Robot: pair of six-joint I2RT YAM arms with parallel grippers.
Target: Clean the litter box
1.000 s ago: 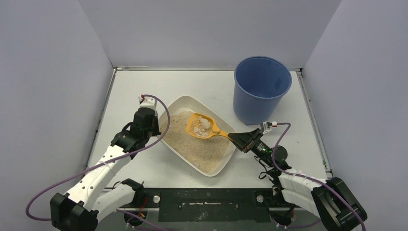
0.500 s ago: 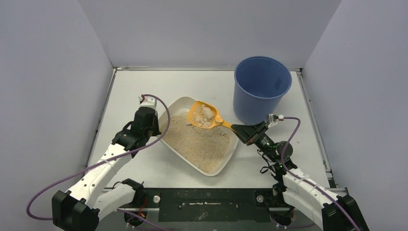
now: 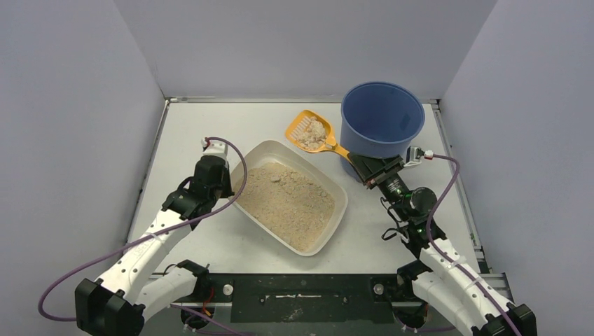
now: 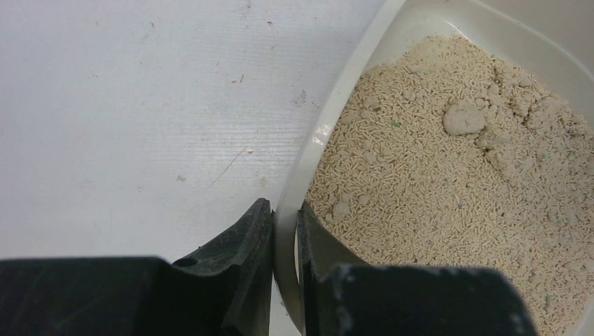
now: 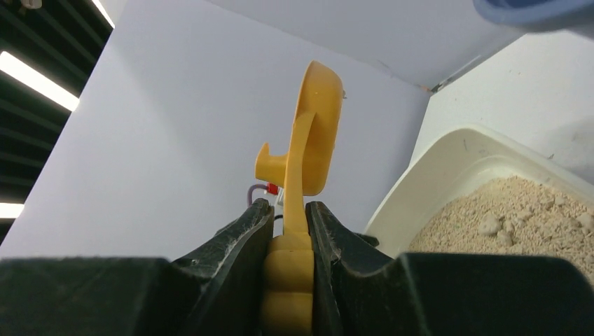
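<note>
The off-white litter box [image 3: 270, 148] with beige litter lies at the table's middle, turned diagonally. My left gripper [image 3: 225, 187] is shut on its left rim [image 4: 287, 231], one finger outside, one inside on the litter. My right gripper [image 3: 361, 164] is shut on the handle of the orange slotted scoop [image 3: 310, 131], which is raised above the table just left of the blue bucket [image 3: 382, 129] and carries pale clumps. In the right wrist view the scoop [image 5: 312, 133] stands edge-on above the fingers. A clump [image 4: 463, 119] lies in the litter.
Grey walls enclose the table on three sides. The blue bucket stands at the back right, close behind my right gripper. Bare white table [image 3: 203, 126] lies left of and behind the litter box.
My right gripper has lifted the loaded scoop out of the litter box and carried it back and right, up beside the bucket's left rim. The left gripper has held still on the rim.
</note>
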